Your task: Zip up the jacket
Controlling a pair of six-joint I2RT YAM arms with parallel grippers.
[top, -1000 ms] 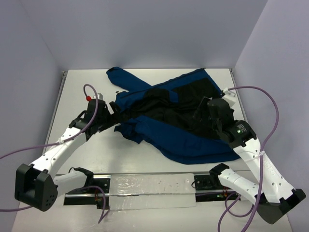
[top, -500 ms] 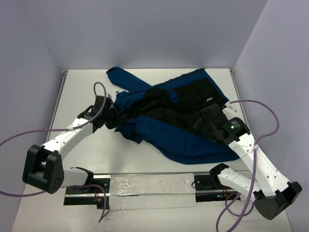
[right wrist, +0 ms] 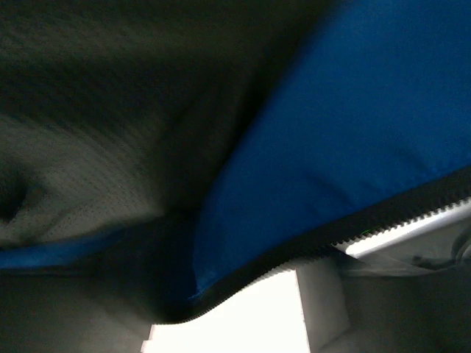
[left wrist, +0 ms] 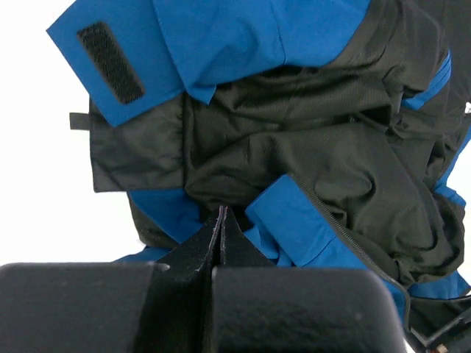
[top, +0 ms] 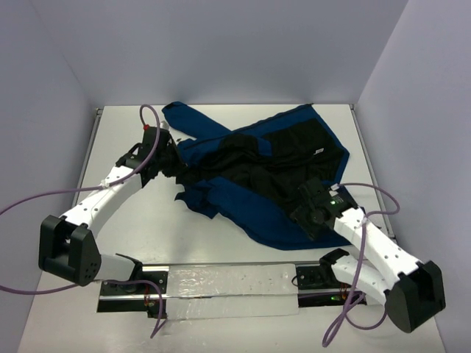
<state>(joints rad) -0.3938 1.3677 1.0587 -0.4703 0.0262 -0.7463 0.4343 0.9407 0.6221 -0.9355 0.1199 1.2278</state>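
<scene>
— Where does the jacket (top: 257, 165) lie?

— Spread in the middle of the white table (top: 147, 235), unzipped, with the black lining upward. One sleeve (top: 188, 121) reaches toward the far wall (top: 221, 51).

— And the hands?

— The left gripper (top: 171, 160) is at the jacket's left edge with its fingers pressed together; whether cloth is between them, I cannot tell. The right gripper (top: 305, 212) sits on the near right hem — its own camera is too close and blurred, but its fingers are apart. That camera shows a zipper edge (right wrist: 390, 209) running along blue cloth.

— Room for moving?

— Bare table left of the jacket and in front of it. On the right the hem comes near the table's edge. Pale violet walls stand on three sides.
</scene>
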